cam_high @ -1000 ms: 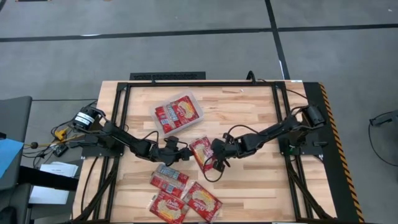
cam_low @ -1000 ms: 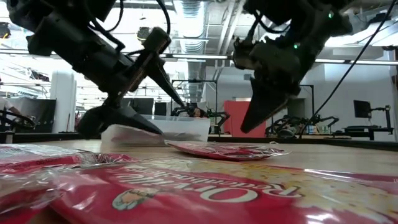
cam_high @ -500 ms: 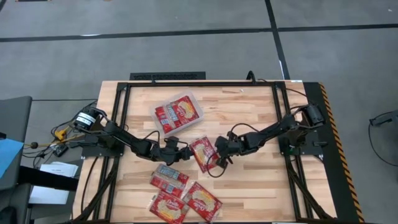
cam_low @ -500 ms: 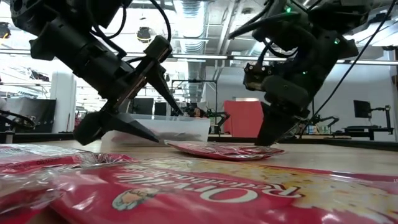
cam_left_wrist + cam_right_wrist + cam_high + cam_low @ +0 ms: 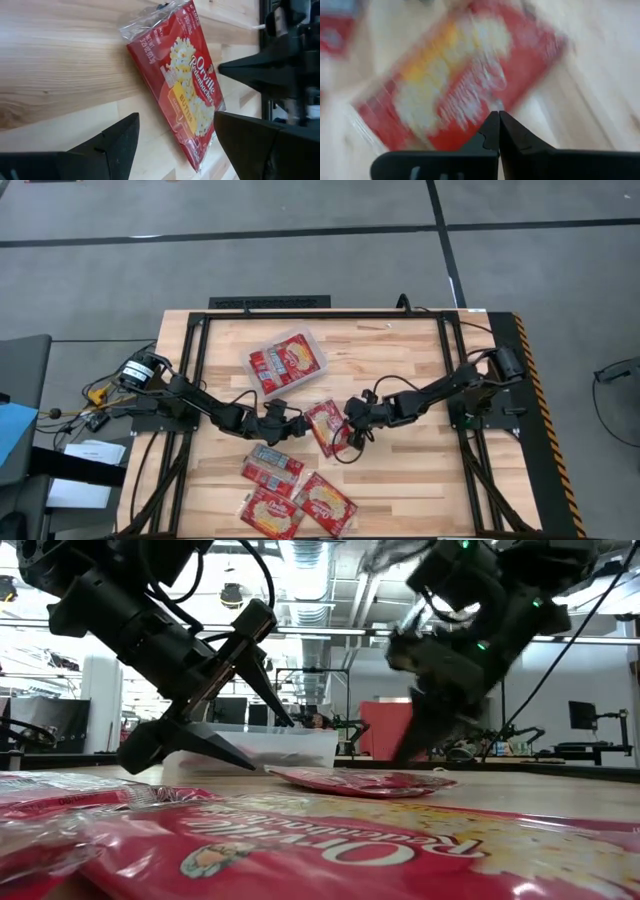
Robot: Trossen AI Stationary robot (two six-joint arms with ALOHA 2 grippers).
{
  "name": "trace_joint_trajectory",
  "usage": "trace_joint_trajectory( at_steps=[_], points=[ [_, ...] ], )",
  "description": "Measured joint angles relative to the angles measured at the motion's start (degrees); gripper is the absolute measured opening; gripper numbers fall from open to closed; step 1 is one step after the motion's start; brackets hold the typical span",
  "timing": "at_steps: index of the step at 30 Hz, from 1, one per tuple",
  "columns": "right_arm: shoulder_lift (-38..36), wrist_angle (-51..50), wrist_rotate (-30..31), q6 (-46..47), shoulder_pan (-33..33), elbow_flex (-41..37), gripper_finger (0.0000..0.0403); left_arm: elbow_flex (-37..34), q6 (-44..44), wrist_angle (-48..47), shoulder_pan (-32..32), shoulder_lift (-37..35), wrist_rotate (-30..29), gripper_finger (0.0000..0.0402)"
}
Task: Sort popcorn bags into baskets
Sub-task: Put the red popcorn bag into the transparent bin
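One red popcorn bag (image 5: 325, 423) lies flat on the table between my two grippers, picture side up; it shows in the low view (image 5: 360, 780), the left wrist view (image 5: 187, 85) and, blurred, the right wrist view (image 5: 455, 80). My left gripper (image 5: 292, 423) (image 5: 175, 125) is open and low over the table, just left of the bag. My right gripper (image 5: 349, 434) (image 5: 498, 117) is shut at the bag's right edge. The clear tray (image 5: 305, 333) stands toward the far side with two bags (image 5: 287, 360) lying in it. My right gripper's shut fingers (image 5: 492, 131) point down at the bag's right edge (image 5: 520, 107), slanting in from the table's right. Motion blur hides whether they touch it. The bag lies flat on the table.
Three more red bags (image 5: 272, 465) (image 5: 268, 513) (image 5: 325, 502) lie near the table's near edge, filling the low view's foreground (image 5: 300, 850). A black frame (image 5: 300, 313) borders the tabletop. Bare wood lies on the table's right half.
My right gripper dropped toward the table beside the bag's right edge, then swung back toward the bag, and is still moving fast. The bag has stayed flat where it was.
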Motion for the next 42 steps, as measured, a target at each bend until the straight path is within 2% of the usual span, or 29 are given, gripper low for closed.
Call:
trace_joint_trajectory(
  at_steps=[7,12,23,36,42],
  points=[
    [3.6,3.9,-1.3,0.1,-0.2,0.3,0.0009,0.0,-0.6,-0.2,0.3,0.0,0.3,0.0245],
    [3.7,3.1,-1.3,0.1,-0.2,0.3,0.0020,0.0,-0.7,-0.2,0.7,0.0,0.3,0.0245],
    [3.7,3.2,-1.3,-0.3,-0.5,0.2,0.0014,0.0,1.0,-0.6,3.1,0.0,-0.2,0.0245],
    [4.7,4.1,-1.0,-1.4,-1.2,0.3,0.0014,0.0,-0.2,-3.1,3.2,0.0,2.3,0.0245],
    [0.4,4.1,1.3,-1.5,0.5,0.4,0.0013,0.0,-0.2,-2.8,3.3,0.0,1.4,0.0245]
  ],
)
